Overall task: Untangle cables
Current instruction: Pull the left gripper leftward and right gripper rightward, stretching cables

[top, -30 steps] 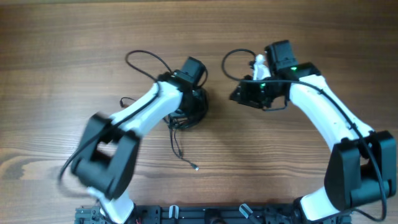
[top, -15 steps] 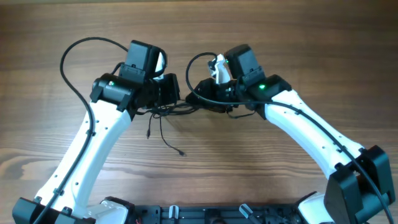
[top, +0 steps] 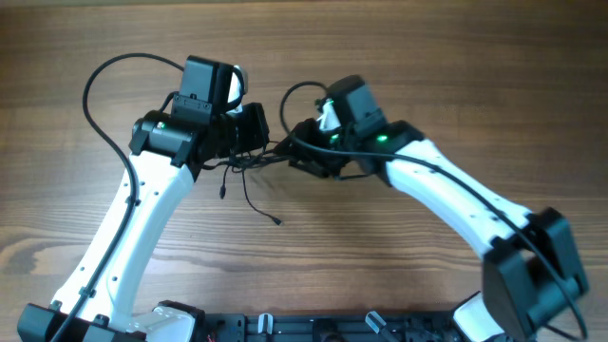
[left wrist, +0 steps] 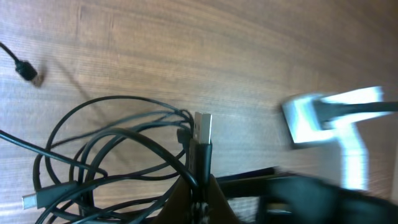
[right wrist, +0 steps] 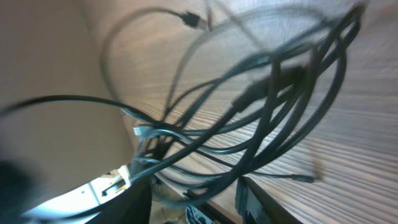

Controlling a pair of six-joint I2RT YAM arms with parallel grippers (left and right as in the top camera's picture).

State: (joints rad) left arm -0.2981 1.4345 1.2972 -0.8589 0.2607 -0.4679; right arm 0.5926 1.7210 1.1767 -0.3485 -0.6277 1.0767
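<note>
Near the middle of the wooden table (top: 446,57), the cables (top: 249,169) are a small black tangle between the two grippers. From the overhead view, the left gripper (top: 256,142) is at the left side of the bundle and the right gripper (top: 302,160) at its right side, both very near to each other. One thin strand (top: 258,204) goes out from the tangle toward the robot and ends in a small plug (top: 276,222) on the wood.

On the left wrist camera, the left gripper (left wrist: 196,196) is closed on one cable just under its silver plug (left wrist: 203,127), which stands upright, while the other loops (left wrist: 112,155) hang in the air beside it.

On the right wrist camera, the picture is blurred. The right fingers (right wrist: 138,202) stand apart, and several strands of the cables (right wrist: 261,106) pass through the gap between them.
</note>
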